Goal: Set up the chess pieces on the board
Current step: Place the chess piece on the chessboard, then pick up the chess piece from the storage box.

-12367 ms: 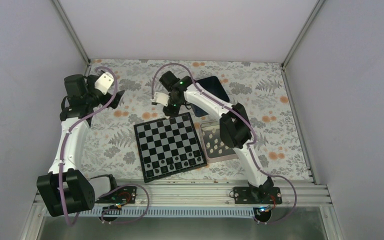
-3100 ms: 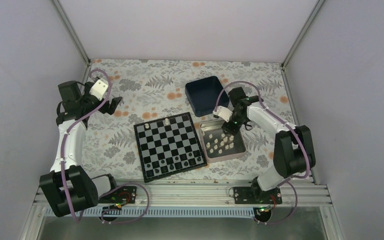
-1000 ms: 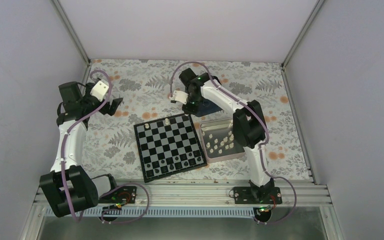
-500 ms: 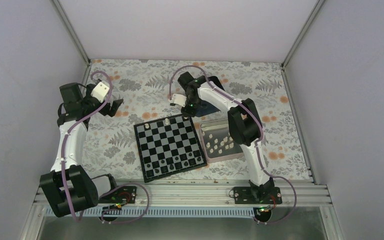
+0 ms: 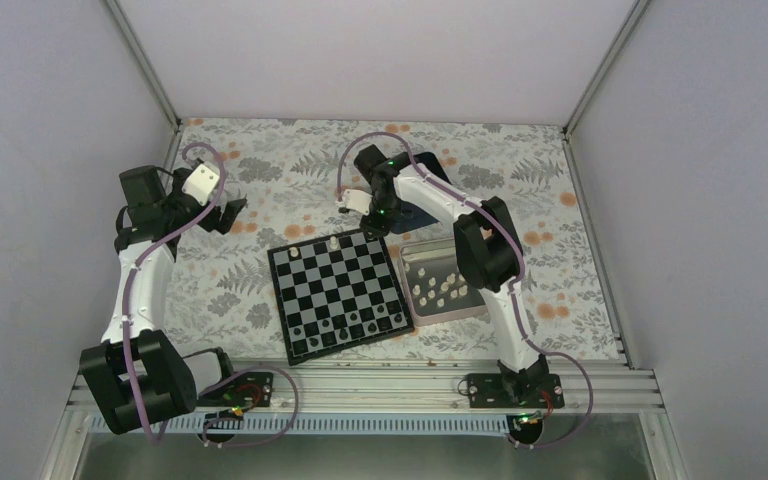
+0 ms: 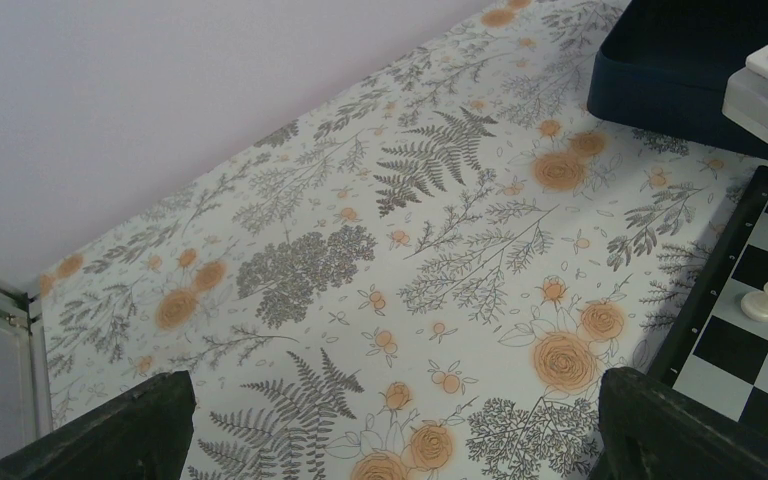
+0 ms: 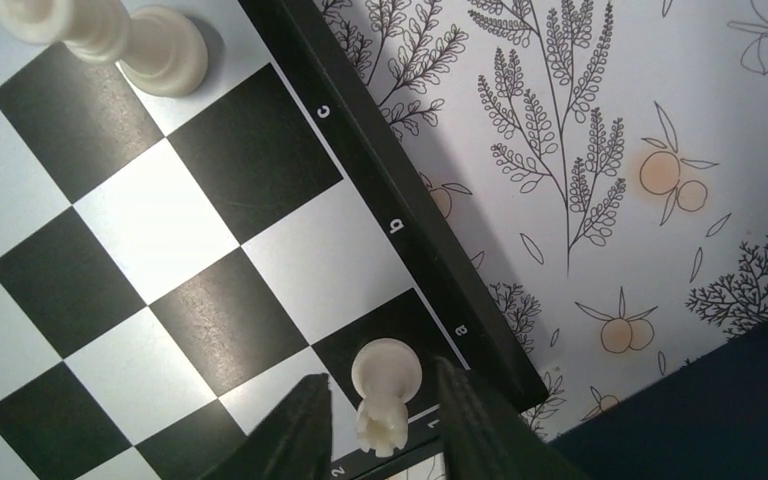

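At board's (image 7: 110,230) far right corner, right gripper (image 7: 381,385) sat slightly parted around a chess piece (image 7: 387,368). Over cloth (image 6: 360,200), left gripper (image 6: 392,392) gaped wide.

The board (image 5: 337,292), black-and-grey checkered with a thin black border, lies flat on the counter (image 5: 260,200), slightly askew. One cream chess piece (image 7: 387,368) is at the dark far corner square by the letter a, between the right end effector's (image 7: 380,372) fingers, with a sliver of gap each side. Another (image 7: 150,42) stands upright a few squares along that edge row. More cream pieces (image 5: 440,288) sit in a tin (image 5: 425,258) just right of the board.
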{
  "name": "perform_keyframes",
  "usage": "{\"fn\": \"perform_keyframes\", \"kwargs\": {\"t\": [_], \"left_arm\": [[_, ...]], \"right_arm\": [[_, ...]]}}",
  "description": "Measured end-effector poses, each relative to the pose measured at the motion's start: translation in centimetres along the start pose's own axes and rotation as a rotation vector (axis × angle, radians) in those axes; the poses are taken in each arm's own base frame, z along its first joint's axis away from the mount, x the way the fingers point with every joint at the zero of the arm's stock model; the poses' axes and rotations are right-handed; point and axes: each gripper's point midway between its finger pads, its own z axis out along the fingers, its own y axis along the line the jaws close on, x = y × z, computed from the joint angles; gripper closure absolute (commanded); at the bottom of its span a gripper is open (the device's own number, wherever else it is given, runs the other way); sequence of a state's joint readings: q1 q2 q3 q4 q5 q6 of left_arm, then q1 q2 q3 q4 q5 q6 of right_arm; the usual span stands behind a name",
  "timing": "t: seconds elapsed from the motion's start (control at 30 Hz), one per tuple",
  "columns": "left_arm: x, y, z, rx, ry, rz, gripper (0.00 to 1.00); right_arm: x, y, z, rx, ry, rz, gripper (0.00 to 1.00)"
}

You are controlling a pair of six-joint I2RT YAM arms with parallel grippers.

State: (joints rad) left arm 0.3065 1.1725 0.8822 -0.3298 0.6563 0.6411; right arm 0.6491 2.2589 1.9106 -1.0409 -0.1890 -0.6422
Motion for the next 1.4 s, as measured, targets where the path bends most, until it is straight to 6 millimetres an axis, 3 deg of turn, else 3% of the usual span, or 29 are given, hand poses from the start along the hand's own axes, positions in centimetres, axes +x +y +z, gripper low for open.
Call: {"fn": "perform_keyframes", "kwargs": {"t": [0.07, 0.23, 0.4, 0.53, 0.63, 0.8, 0.9, 1.4], "left_arm": [[0.0, 0.0, 0.0, 0.000, 0.000, 0.001, 0.00], [0.0, 0.0, 0.0, 0.000, 0.001, 0.002, 0.00], [0.0, 0.0, 0.0, 0.000, 0.001, 0.001, 0.00], [0.0, 0.0, 0.0, 0.000, 0.002, 0.002, 0.00], [0.1, 0.0, 0.0, 0.000, 0.002, 0.002, 0.00], [0.3, 0.0, 0.2, 0.004, 0.007, -0.004, 0.00], [0.4, 0.0, 0.4, 0.007, 0.009, -0.009, 0.00], [0.5, 0.0, 0.4, 0.008, 0.013, -0.009, 0.00]], "right_arm": [[0.0, -0.1, 0.0, 0.003, 0.000, -0.002, 0.58], [-0.2, -0.3, -0.6, 0.025, -0.011, 0.003, 0.55], [0.1, 0.5, -4.6, 0.072, -0.058, 0.003, 0.55], [2.9, 2.7, -9.1, 0.117, -0.098, 0.008, 0.55], [6.3, 4.3, -10.2, 0.118, -0.085, 0.036, 0.56], [11.3, 5.3, -8.3, 0.075, -0.010, 0.110, 0.57], [12.7, 5.9, -7.1, 0.052, 0.019, 0.126, 0.58], [13.5, 5.2, -2.8, 0.041, 0.050, 0.144, 0.58]]}}
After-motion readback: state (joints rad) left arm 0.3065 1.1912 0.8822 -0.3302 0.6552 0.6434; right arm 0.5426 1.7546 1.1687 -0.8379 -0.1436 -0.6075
